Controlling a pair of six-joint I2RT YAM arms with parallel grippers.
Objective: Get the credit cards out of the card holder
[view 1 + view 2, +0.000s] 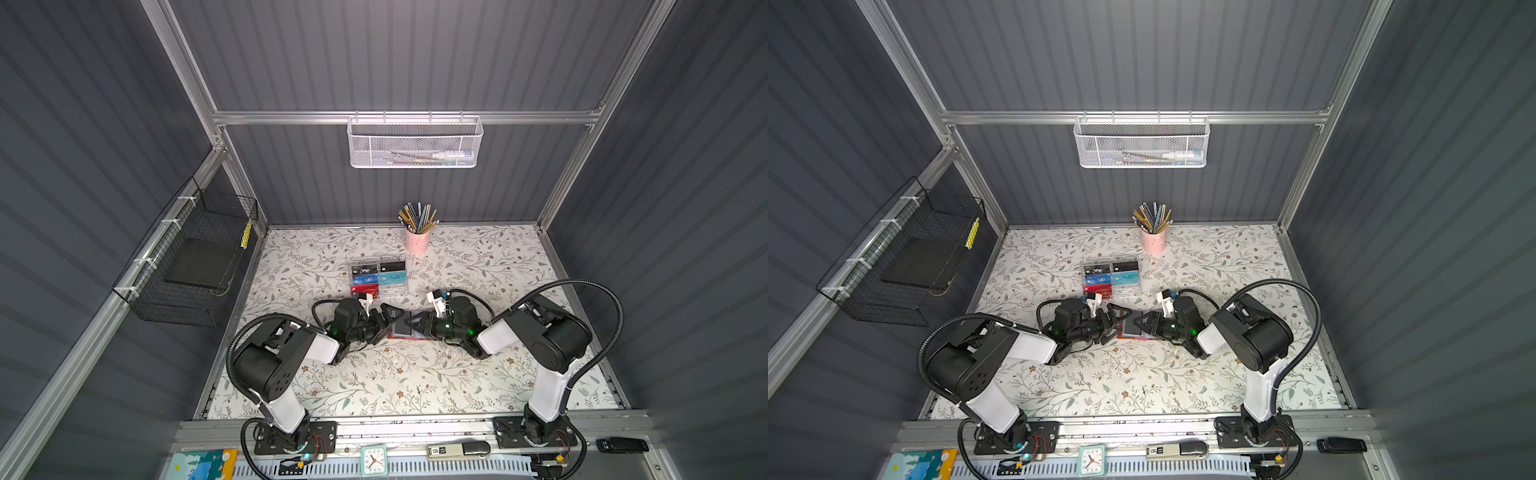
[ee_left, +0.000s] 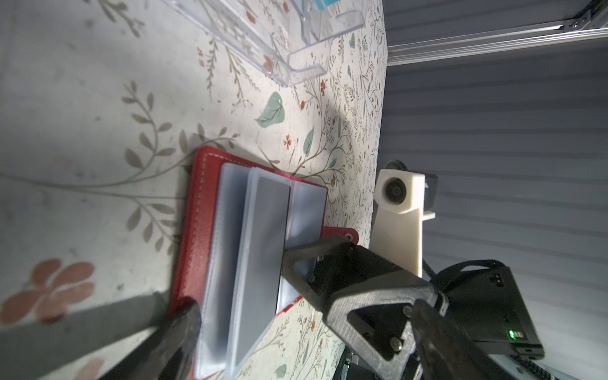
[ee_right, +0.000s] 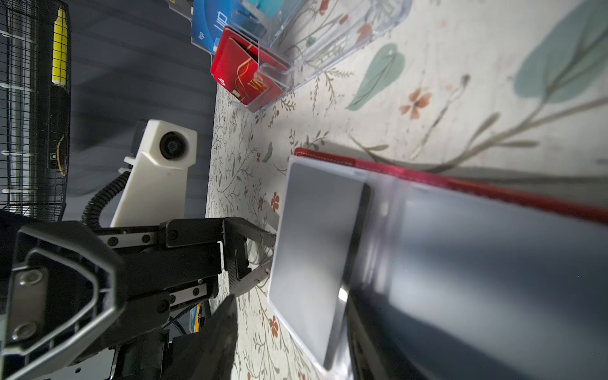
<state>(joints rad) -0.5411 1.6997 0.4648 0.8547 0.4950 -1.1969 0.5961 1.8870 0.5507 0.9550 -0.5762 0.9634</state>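
left gripper (image 1: 385,321) reaching in low, jaws gaping wide by card holder (image 2: 197,230) | right gripper (image 1: 415,324) mirroring it, half-apart around a sleeve (image 2: 253,250), grip unclear tbh

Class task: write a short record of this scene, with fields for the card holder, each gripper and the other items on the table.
card holder: red, lying open, sleeves showing
dark card: inside a raised clear sleeve
left gripper: open, at the holder's edge
right gripper: one finger on the raised sleeve; grip unclear
clear box: behind the holder, cards in it
pencil cup: pink, at the back
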